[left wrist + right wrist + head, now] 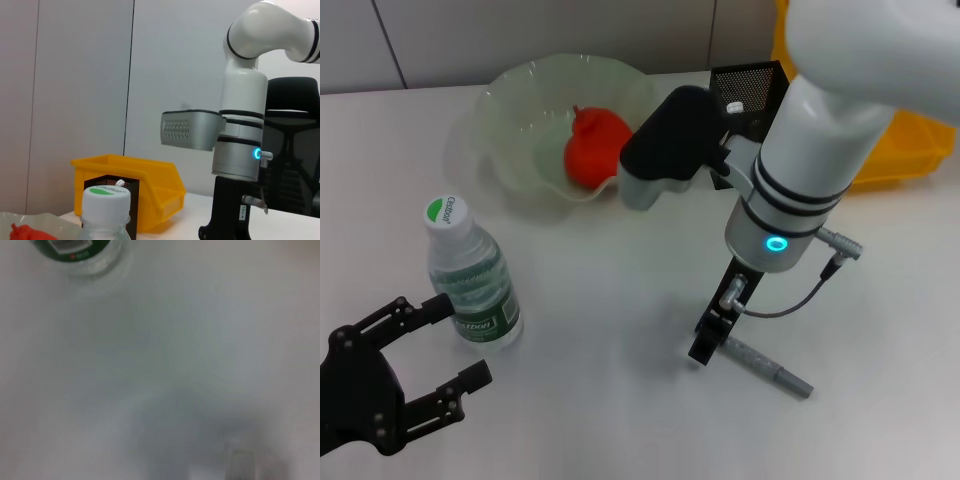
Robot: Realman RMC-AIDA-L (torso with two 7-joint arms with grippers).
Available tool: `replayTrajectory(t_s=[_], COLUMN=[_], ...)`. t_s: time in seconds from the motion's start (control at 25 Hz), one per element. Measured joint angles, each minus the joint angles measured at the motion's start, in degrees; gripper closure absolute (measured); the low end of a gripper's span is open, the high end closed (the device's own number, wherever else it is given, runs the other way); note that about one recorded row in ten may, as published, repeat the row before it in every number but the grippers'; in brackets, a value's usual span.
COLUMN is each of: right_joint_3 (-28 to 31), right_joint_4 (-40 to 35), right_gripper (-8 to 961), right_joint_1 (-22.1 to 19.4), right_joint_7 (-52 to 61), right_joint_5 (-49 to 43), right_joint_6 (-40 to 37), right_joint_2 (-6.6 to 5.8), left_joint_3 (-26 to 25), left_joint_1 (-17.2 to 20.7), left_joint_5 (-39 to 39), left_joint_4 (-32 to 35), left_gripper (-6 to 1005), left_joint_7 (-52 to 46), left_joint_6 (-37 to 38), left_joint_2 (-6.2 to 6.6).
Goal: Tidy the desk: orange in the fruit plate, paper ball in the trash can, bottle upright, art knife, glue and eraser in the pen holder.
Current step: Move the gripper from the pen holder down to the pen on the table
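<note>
The bottle [472, 275] stands upright at the left of the table, with a green label and a white cap; its cap also shows in the left wrist view [106, 198]. My left gripper [455, 345] is open and empty just in front of the bottle, not touching it. The orange [595, 148] lies in the translucent fruit plate [510, 120]. My right gripper [708, 340] is down at the table, at the left end of the grey art knife [770, 372], which lies flat. The black mesh pen holder [752, 85] stands at the back with a white item in it. Paper ball and trash can are out of view.
A yellow bin [910, 150] stands at the back right, behind the right arm [800, 190]. In the left wrist view the yellow bin [145, 185] sits behind the pen holder [117, 187]. The right wrist view shows only table surface and the bottle [75, 250].
</note>
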Motion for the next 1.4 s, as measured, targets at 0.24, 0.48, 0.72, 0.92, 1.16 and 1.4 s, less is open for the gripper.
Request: replayTrajectory(t_s=[0.24, 0.48, 0.72, 0.92, 1.16, 1.4], right_joint_3=[-1.70, -1.75, -1.78, -1.89, -2.38, -2.17], right_joint_4=[-0.13, 0.03, 0.06, 0.16, 0.20, -0.23], right_gripper=[360, 573, 706, 704, 706, 771], right_joint_1=[0.05, 0.12, -0.01, -0.18, -0.15, -0.44], right_joint_7=[0.30, 0.33, 0.33, 0.33, 0.08, -0.24], right_joint_5=[1.00, 1.23, 1.23, 1.23, 1.22, 1.21], right_joint_6=[0.55, 0.61, 0.61, 0.43, 0.62, 0.57], right_joint_2=[0.03, 0.03, 0.03, 0.03, 0.03, -0.01], left_joint_3=[-0.04, -0.05, -0.04, -0.24, -0.34, -0.36], left_joint_1=[0.27, 0.40, 0.41, 0.41, 0.41, 0.40], left_joint_5=[0.00, -0.01, 0.00, 0.00, 0.00, 0.00], left_joint_4=[-0.29, -0.54, -0.54, -0.54, -0.54, -0.54], left_gripper=[214, 214, 213, 213, 213, 213], left_joint_7=[0.00, 0.06, 0.07, 0.07, 0.07, 0.08], left_joint_6=[0.04, 0.04, 0.02, 0.03, 0.03, 0.03], left_joint_2=[-0.02, 0.05, 0.05, 0.05, 0.05, 0.05])
